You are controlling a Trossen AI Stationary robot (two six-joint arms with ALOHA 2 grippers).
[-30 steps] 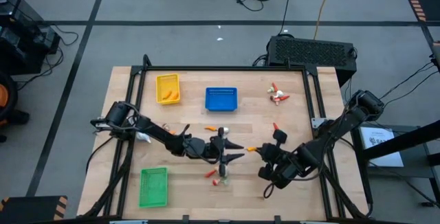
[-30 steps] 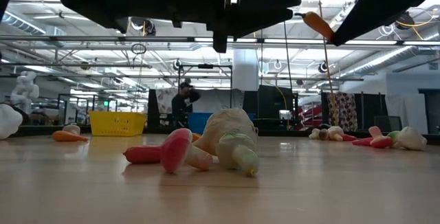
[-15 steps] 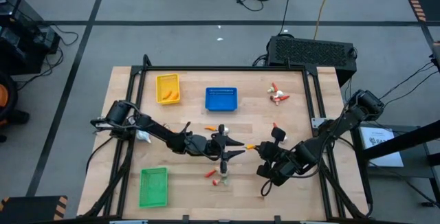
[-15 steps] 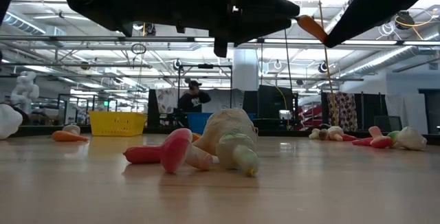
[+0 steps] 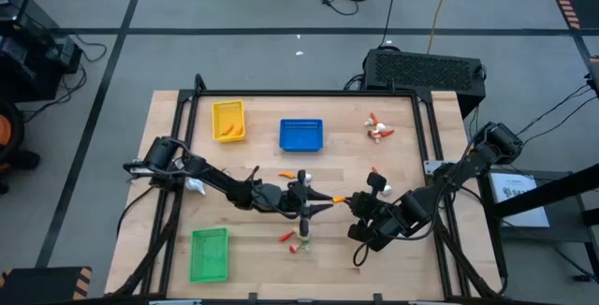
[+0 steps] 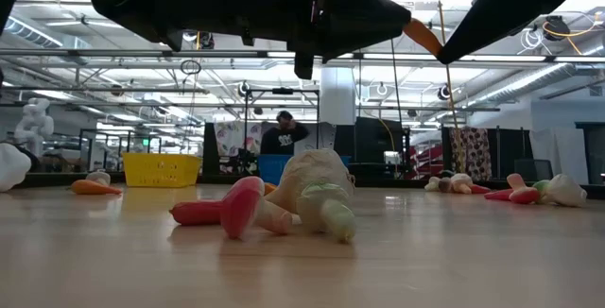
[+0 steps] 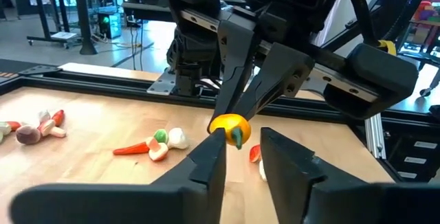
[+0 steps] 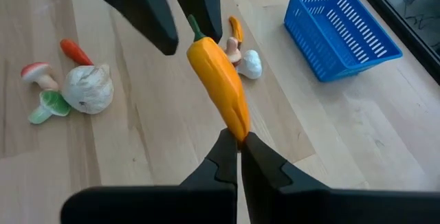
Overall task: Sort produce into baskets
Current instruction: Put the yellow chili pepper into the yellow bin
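Observation:
An orange carrot piece (image 8: 218, 80) with a green stem is held up over the table's middle by my right gripper (image 8: 238, 138), which is shut on it. The carrot also shows in the high view (image 5: 339, 199) and the low view (image 6: 421, 36). My left gripper (image 7: 240, 140) is open, and its fingertips stand at the carrot's stem end (image 7: 236, 136). The yellow basket (image 5: 228, 120) holds orange pieces. The blue basket (image 5: 301, 135) and green basket (image 5: 209, 254) stand apart. My right gripper pinches the carrot's narrow end (image 8: 238, 124) between its two fingertips, coming from the table's right. The carrot sticks out ahead of the fingers toward my left gripper, lifted clear of the table. My left gripper: I cannot tell whether a fingertip (image 7: 214, 141) touches the stem end.
A garlic bulb, a mushroom and a red piece lie together (image 5: 298, 239) below the grippers, and show close up in the low view (image 6: 312, 195). More pieces lie at the far right (image 5: 377, 129), and small ones near the middle (image 5: 286, 175). A person stands in the room beyond (image 6: 282, 138).
My right gripper has carried the carrot a little toward the table's left, up to my left gripper's open fingertips. The carrot stays lifted clear. In the room behind, the person has walked toward the right.

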